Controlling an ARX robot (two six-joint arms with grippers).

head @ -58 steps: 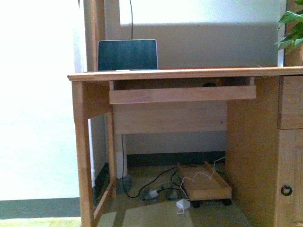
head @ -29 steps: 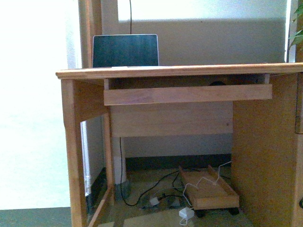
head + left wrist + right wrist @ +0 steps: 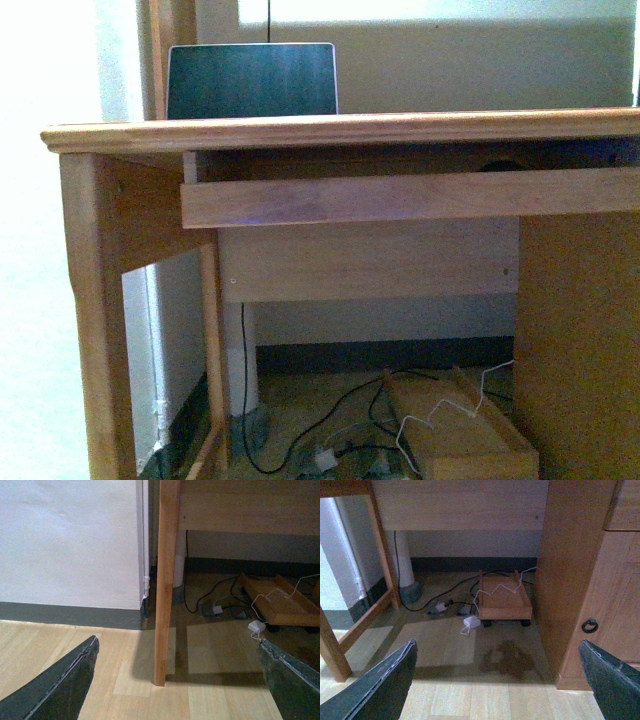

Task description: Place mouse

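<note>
The mouse (image 3: pixel 500 166) shows only as a small dark rounded hump above the front rail of the pull-out keyboard tray (image 3: pixel 400 197), under the wooden desk top (image 3: pixel 340 130) in the front view. Most of it is hidden by the rail. Neither gripper shows in the front view. My left gripper (image 3: pixel 177 640) is open and empty, low over the wooden floor in front of the desk's left leg (image 3: pixel 165 580). My right gripper (image 3: pixel 497 642) is open and empty, low over the floor facing the space under the desk.
A laptop (image 3: pixel 250 80) stands open on the desk at the left. Under the desk are a wheeled wooden stand (image 3: pixel 504 600), cables and a white adapter (image 3: pixel 471 622). A cabinet door with a ring handle (image 3: pixel 590 625) is at the right.
The desk has grown larger in the front view and fills more of the frame; the view has closed in on it. The dark hump on the tray has shifted right in the picture.
</note>
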